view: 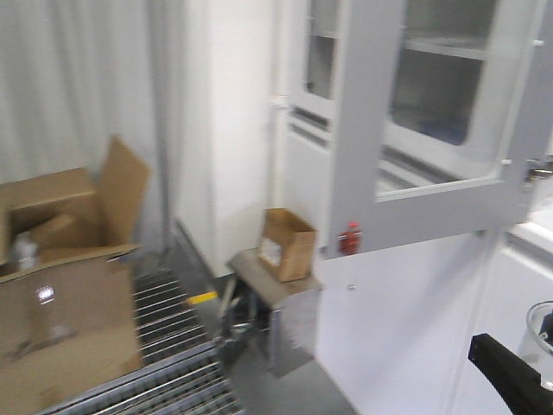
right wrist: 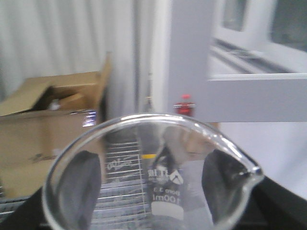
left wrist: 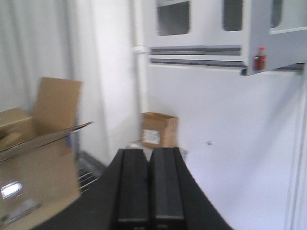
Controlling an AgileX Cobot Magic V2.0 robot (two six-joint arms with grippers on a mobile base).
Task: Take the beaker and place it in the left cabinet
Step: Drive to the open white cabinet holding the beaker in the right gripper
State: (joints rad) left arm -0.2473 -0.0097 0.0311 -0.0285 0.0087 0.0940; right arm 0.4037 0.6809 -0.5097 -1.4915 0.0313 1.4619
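Observation:
The beaker (right wrist: 165,201) is clear glass with a flared rim, a pouring lip and white "100ml" print. It fills the right wrist view, and my right gripper (right wrist: 152,189) is shut on it, with dark fingers (right wrist: 79,191) showing through the glass on both sides. In the front view the beaker (view: 542,339) sits at the bottom right edge above the black right gripper (view: 511,373). My left gripper (left wrist: 148,154) is shut and empty, held in the air. The light grey left cabinet's shelves are out of view.
The glass-door left cabinet (view: 432,104) has its grey-framed door swung open, with a red knob (view: 349,238) at its lower corner. A small cardboard box (view: 286,244) sits on a metal stand (view: 276,316). Large open cardboard boxes (view: 65,285) rest on a roller rack (view: 173,346).

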